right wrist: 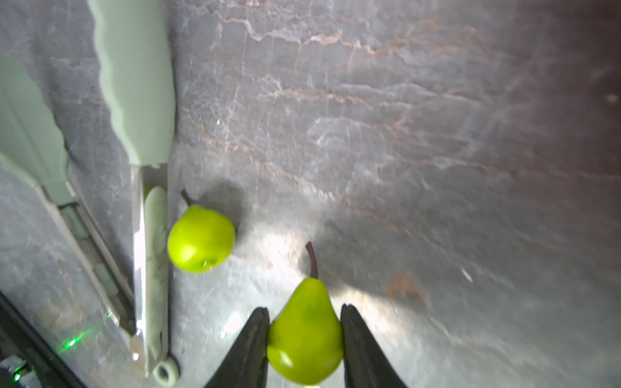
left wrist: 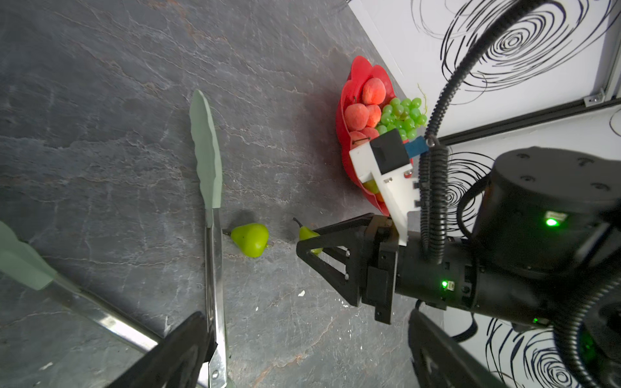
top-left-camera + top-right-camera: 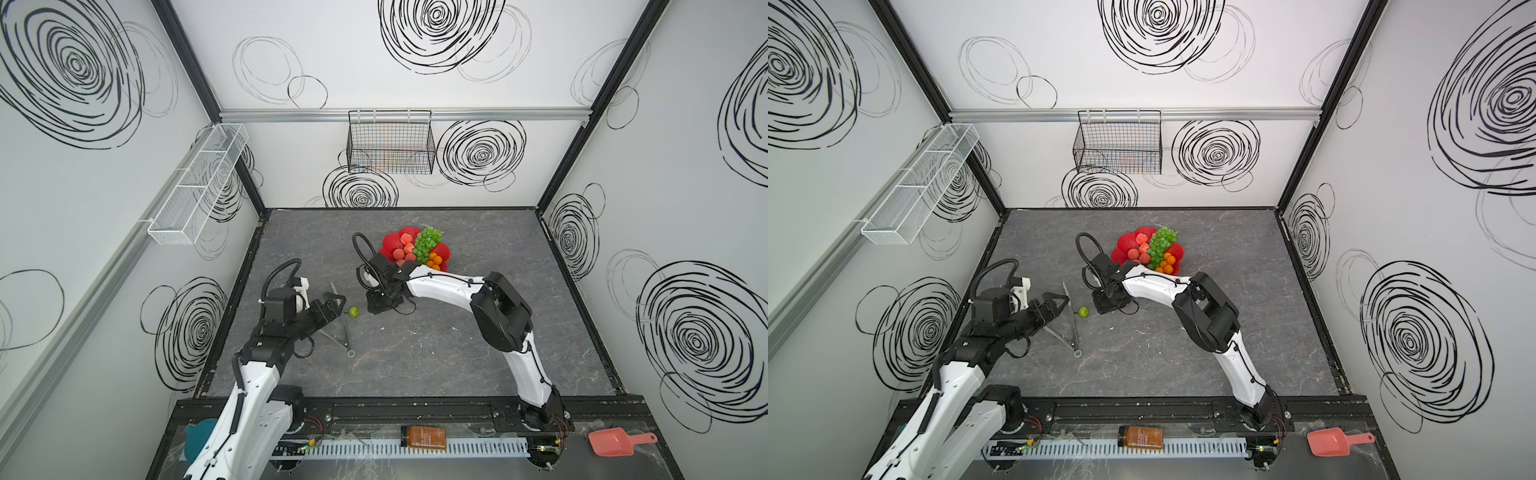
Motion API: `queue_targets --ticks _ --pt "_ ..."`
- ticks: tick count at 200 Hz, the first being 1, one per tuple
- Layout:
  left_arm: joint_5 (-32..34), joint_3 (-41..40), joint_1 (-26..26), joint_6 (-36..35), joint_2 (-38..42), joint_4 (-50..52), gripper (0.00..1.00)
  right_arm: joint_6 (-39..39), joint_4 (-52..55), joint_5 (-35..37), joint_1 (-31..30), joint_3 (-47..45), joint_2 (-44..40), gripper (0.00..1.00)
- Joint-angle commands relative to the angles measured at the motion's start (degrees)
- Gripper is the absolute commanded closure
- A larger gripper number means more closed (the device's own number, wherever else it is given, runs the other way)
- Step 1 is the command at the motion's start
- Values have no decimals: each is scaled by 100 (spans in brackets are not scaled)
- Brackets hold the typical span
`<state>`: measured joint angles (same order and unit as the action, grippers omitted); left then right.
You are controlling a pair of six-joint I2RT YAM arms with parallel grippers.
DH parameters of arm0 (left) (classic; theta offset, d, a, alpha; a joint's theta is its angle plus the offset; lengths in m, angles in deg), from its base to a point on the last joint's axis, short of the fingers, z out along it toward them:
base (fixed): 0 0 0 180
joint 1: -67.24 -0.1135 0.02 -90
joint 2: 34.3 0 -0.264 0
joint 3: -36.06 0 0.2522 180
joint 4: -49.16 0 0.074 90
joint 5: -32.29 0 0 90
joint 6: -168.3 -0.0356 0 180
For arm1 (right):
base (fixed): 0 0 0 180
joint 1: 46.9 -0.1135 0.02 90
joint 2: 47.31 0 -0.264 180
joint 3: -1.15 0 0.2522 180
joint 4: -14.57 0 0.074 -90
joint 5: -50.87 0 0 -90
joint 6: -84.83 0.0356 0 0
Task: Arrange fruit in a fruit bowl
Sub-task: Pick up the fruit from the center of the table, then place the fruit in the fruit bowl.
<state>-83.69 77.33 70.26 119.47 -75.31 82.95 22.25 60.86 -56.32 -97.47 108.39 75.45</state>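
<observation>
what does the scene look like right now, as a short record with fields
right gripper: shut on held pear
left gripper: open, holding nothing, by the tongs
loose pear: on the table, beside one tong arm
bowl: holds peaches, grapes and tangerines
left to place: both pears

Both top views look steeply down on the whole table [image 3: 457,353]; both wrist cameras, close, share one loose pear [image 2: 251,239].
</observation>
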Motion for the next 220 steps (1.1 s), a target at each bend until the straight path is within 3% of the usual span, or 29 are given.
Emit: queue_targets --ticks 1,60,135,220 --pt "282 -43 330 116 93 -192 4 103 -101 102 20 -313 -531 63" --pt "889 -181 1401 537 191 -438 4 237 -305 -11 143 -1291 -1377 65" --pt "1602 38 2582 717 -240 -860 4 230 -352 -29 608 -1856 -2134 64" --pt "1934 498 2923 522 -1217 -1470 4 -133 -169 -96 1409 -1675 -2242 63"
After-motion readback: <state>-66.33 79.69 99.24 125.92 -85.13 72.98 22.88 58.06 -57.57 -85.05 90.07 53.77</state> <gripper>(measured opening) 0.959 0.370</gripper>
